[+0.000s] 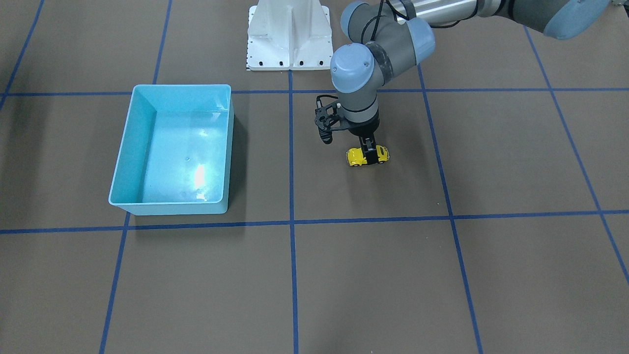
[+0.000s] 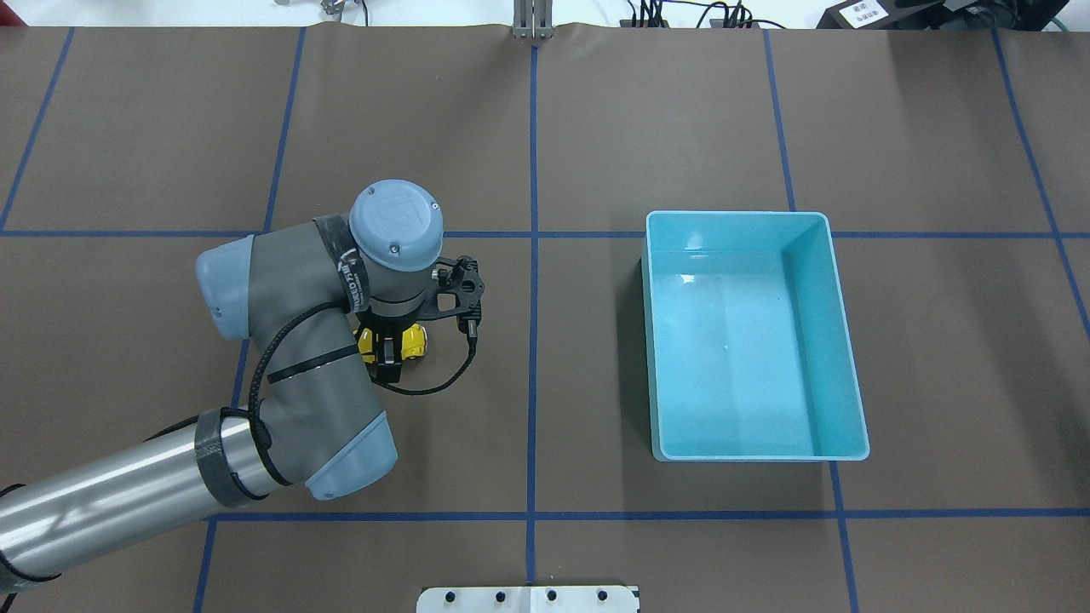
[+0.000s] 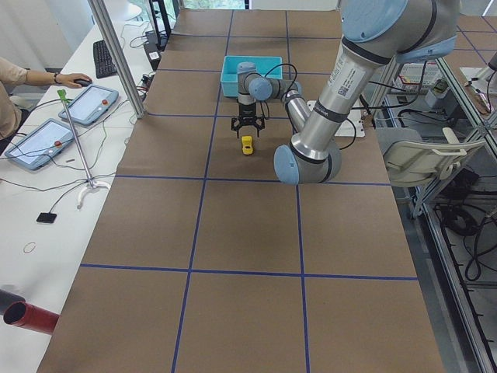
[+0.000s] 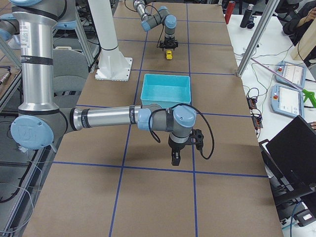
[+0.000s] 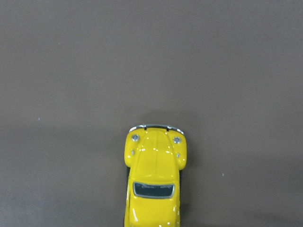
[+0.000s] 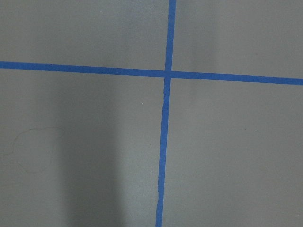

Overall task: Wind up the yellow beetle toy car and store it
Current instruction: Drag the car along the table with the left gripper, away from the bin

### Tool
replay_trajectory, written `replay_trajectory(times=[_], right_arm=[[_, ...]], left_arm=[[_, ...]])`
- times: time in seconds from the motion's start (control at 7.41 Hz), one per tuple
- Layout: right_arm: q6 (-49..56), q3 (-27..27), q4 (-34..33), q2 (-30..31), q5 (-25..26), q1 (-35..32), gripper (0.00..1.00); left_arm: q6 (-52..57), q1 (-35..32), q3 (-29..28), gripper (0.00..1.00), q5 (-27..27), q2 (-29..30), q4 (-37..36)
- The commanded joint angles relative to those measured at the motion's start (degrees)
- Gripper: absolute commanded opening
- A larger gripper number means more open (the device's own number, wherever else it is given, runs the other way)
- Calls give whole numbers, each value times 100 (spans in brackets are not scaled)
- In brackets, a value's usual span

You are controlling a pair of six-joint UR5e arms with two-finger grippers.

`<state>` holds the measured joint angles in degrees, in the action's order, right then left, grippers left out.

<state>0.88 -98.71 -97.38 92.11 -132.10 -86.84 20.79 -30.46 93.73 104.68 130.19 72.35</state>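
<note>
The yellow beetle toy car (image 1: 356, 157) stands on the brown table, left of the centre line in the overhead view (image 2: 415, 340). My left gripper (image 1: 369, 153) reaches straight down over it, wide open above it. In the left wrist view the car's (image 5: 155, 179) hood and windshield fill the lower middle. The light-blue bin (image 1: 182, 88) is empty, well to the car's side (image 2: 737, 215). My right gripper (image 4: 175, 159) shows only in the exterior right view, low over bare table in front of the bin; I cannot tell whether it is open.
The white robot base plate (image 1: 289, 34) stands at the table's robot-side edge. Blue tape lines cross the brown table cover. Operators' tablets (image 3: 93, 105) and cables lie on the side desks beyond the table.
</note>
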Motion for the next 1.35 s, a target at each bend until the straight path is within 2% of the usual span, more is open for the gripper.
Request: replay_trajectory(times=[0.0,0.4,1.21], right_arm=[[0,0,0,0,0,0,100],[0,27,0,0,0,0,100],[0,167,0,-174,0,0,100]], left_arm=[[30,5,-450,100,-62,356,-20],[-22,66,-873,100,-88,542,-46],[13,190,-979,98,-236,560,-161]])
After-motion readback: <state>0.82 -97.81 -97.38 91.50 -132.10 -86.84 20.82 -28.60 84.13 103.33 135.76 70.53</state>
